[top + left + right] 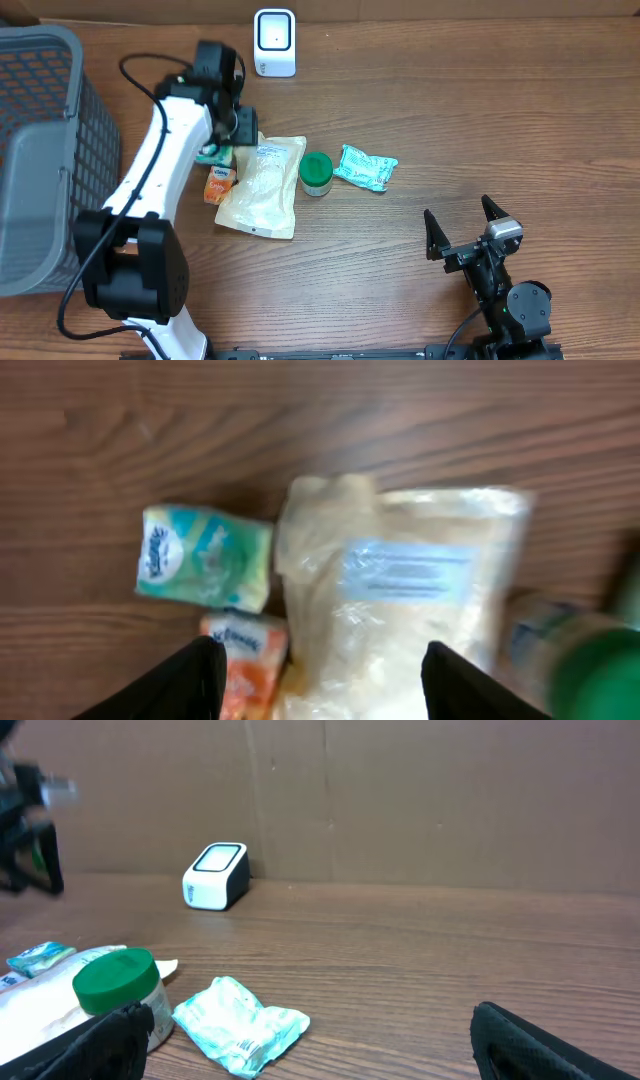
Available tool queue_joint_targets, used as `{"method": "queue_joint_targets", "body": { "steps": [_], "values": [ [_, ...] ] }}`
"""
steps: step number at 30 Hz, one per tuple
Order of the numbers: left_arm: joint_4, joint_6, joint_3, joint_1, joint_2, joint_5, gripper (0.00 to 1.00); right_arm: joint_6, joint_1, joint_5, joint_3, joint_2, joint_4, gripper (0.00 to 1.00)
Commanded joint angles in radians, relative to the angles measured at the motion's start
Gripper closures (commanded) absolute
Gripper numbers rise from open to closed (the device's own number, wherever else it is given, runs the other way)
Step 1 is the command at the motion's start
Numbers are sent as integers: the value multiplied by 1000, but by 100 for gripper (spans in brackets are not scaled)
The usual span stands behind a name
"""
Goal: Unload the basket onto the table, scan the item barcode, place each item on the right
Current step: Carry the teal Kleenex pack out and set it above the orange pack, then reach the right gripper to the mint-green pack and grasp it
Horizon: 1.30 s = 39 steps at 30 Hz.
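Left gripper (322, 650) above clear pouch (400, 610), fingers apart, nothing clamped (pouch label blurred, unreadable). Tissue pack (205, 557) and orange packet (245, 650) just beside pouch, orange one partly hidden behind a finger. Green-lidded jar (316, 172) smeared in wrist view. Scanner (274, 42) well apart, at far edge of surface (480, 110). Right gripper (462, 228) spread wide, empty.

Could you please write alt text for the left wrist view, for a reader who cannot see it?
The left gripper hangs open and empty above a clear, white-labelled pouch on a wooden table. A green tissue pack and an orange pack lie left of it; a blurred green-lidded jar sits to its right.
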Motion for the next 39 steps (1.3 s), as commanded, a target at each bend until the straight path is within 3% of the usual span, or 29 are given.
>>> {"method": "queue_joint_targets", "body": {
  "steps": [1, 6, 11, 22, 29, 39],
  "values": [
    [-62, -3, 140, 4, -68, 108, 34, 2, 3, 9, -10, -10, 6, 0],
    [-183, 2, 270, 5, -148, 128, 28, 1, 3, 9, -10, -10, 6, 0],
    [-218, 2, 292, 27, -240, 127, 0, 1, 3, 9, -10, -10, 6, 0],
    [-293, 99, 291, 250, -333, 127, 0, 1, 3, 9, -10, -10, 6, 0],
    [-300, 275, 291, 384, -326, 155, 0, 2, 3, 6, -10, -10, 5, 0],
    [-315, 371, 289, 478, -183, 225, 0, 2, 4, 0, -10, -10, 6, 0]
  ]
}}
